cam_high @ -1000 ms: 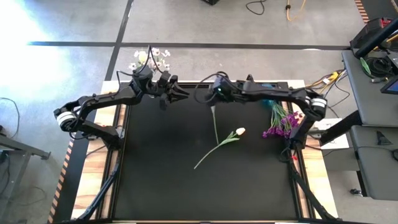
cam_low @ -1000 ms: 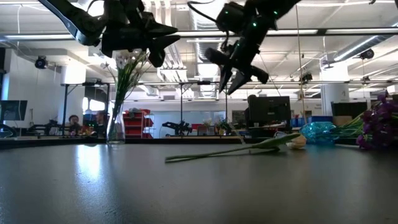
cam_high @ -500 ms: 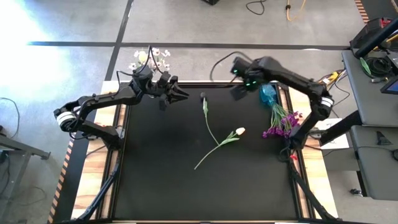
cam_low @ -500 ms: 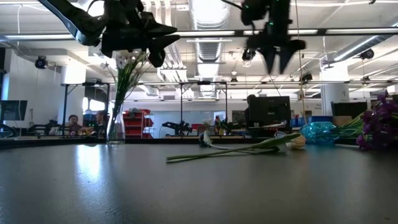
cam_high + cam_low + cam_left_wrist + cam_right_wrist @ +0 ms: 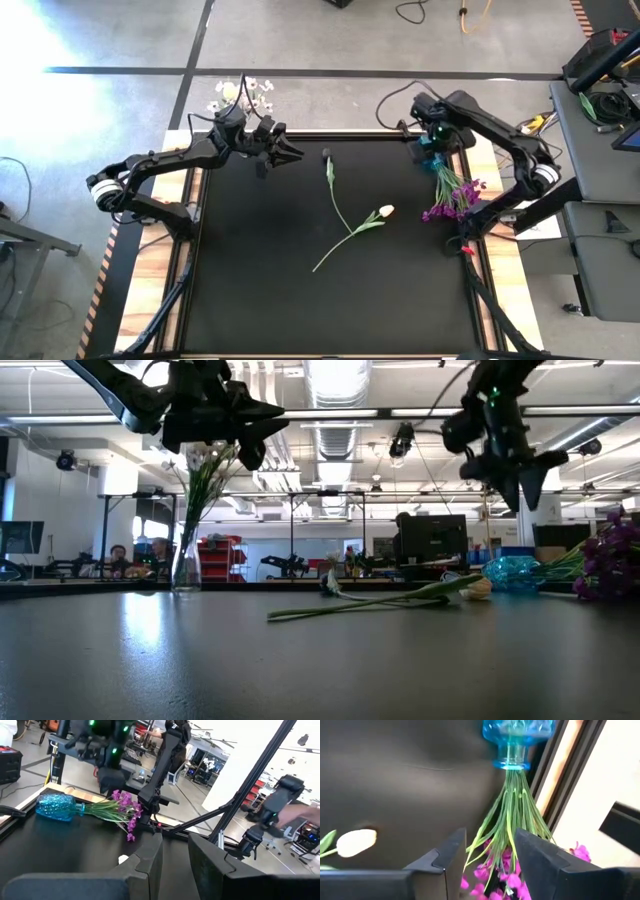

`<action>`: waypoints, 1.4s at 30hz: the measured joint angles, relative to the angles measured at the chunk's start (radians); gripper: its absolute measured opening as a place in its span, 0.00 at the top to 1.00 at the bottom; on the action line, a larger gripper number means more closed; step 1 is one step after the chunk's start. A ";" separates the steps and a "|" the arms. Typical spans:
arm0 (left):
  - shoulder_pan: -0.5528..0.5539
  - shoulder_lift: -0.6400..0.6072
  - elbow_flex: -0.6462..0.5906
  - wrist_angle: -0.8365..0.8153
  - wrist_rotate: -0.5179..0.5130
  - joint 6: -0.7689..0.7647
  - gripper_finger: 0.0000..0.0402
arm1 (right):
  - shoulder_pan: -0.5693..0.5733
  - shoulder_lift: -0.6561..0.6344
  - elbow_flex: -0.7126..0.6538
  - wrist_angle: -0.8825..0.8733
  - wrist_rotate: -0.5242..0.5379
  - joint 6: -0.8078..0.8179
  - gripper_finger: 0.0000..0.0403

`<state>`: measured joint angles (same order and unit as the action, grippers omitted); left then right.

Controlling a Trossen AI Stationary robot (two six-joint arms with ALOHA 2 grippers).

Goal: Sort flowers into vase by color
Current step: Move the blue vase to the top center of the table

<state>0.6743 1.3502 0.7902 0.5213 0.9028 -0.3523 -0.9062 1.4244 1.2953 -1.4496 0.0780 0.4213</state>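
Note:
A dark-budded tulip (image 5: 328, 160) and a cream tulip (image 5: 385, 212) lie flat on the black table, their stems crossing near the middle. A blue vase (image 5: 431, 156) lies on its side at the far right, with magenta sprays (image 5: 455, 197) sticking out of its mouth. White blossoms stand in a clear vase (image 5: 188, 555) at the far left corner. My right gripper (image 5: 490, 845) hangs open, pointing down, high over the blue vase's neck and the magenta stems. My left gripper (image 5: 292, 151) is held level and open near the clear vase, with nothing in it.
The near quarter of the black table (image 5: 330, 310) holds nothing. A metal rail (image 5: 560, 770) runs along the table's right edge beside the blue vase. People sit far off in the room behind the table.
My right gripper has let go of the dark-budded tulip and swung from the far middle toward the table's right edge. It has tipped from slanting to pointing down. The tulip's bud end has fallen to the table and lies still.

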 joint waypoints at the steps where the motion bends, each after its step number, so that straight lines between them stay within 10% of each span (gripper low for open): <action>1: 0.000 0.000 0.000 0.000 0.000 0.000 0.80 | -0.010 0.003 -0.023 0.018 0.000 -0.004 0.57; 15: 0.000 0.000 0.000 -0.022 -0.001 -0.001 0.80 | -0.040 0.115 -0.129 0.207 0.110 0.031 0.31; 42: 0.000 0.001 -0.002 -0.022 0.005 0.030 0.80 | -0.032 0.393 -0.099 0.218 0.311 0.094 0.35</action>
<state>0.6743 1.3514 0.7883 0.4994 0.9077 -0.3225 -0.9382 1.8172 1.1962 -1.2318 0.3887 0.5156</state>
